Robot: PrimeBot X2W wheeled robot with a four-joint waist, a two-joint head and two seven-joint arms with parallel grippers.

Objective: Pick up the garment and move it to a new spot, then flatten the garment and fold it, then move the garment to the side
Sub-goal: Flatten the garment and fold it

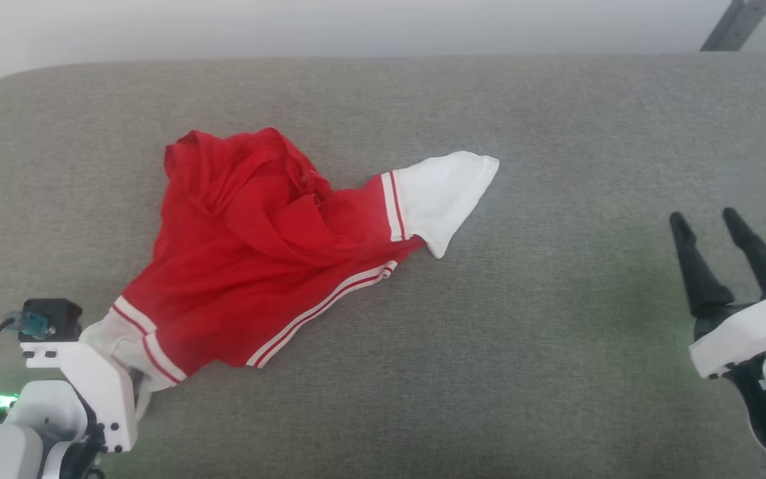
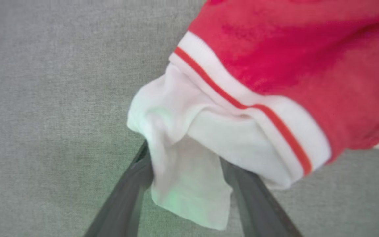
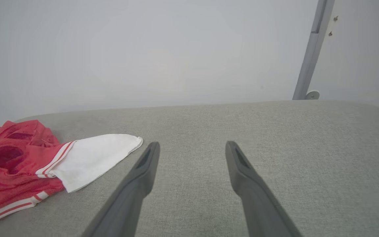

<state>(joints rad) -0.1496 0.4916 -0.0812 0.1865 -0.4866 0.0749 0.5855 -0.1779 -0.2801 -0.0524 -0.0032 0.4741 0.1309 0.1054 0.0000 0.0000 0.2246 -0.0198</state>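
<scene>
Left tool [image 2: 184, 158] spread apart, garment [image 1: 256, 266] sleeve draped across it (right tool [image 3: 191, 144] gapes).

Left tool [image 2: 183, 154] splayed, right tool [image 1: 703, 217] splayed wide (fingers upward)

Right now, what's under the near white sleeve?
The left gripper's fingers run under the sleeve, over grey cushion. Their tips are covered by the cloth.

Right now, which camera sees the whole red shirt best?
The head view: it shows nearly the whole crumpled shirt from above. The left wrist view shows one white sleeve close up; the right wrist view catches one side.
</scene>
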